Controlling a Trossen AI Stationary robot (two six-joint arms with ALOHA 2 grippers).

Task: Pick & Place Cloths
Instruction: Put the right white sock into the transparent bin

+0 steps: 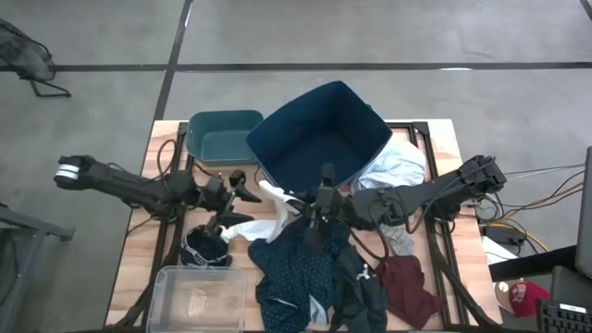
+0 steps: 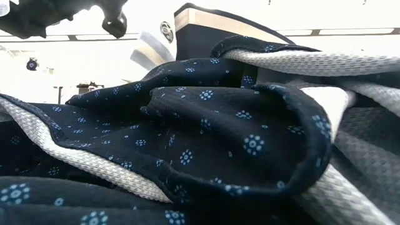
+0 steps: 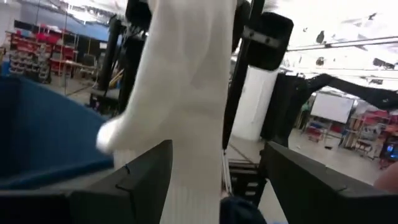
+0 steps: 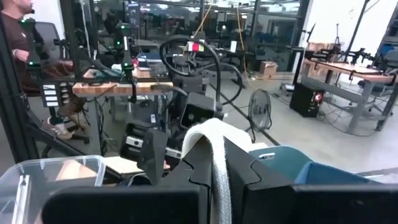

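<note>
A white sock (image 1: 275, 200) hangs in the middle of the table, just in front of the navy fabric box (image 1: 319, 139). My right gripper (image 1: 310, 213) reaches in from the right and is shut on the sock (image 4: 214, 134). My left gripper (image 1: 236, 211) comes from the left and is open. In the left wrist view its fingers (image 3: 149, 177) stand on either side of the hanging sock (image 3: 186, 93). The navy white-dotted shirt (image 1: 291, 268) lies heaped near the table's front, filling the low view (image 2: 206, 125). Beside it lie black pieces (image 1: 359, 291) and the maroon piece (image 1: 407, 287). My right gripper pinches the white sock between its two fingers (image 4: 186, 165), coming level from the table's right. A fold of the sock (image 4: 211, 127) arches over the fingertips, and the rest hangs slack below. My left gripper: the sock runs close along one finger (image 3: 163, 158); whether it touches, I cannot tell.
A teal bin (image 1: 222, 139) stands left of the navy box. A pale blue-white shirt (image 1: 400, 166) lies against the box's right side. A clear plastic container (image 1: 199, 298) sits at the front left, with a dark patterned sock (image 1: 205, 250) behind it. A person shows beyond the table (image 4: 18, 37).
</note>
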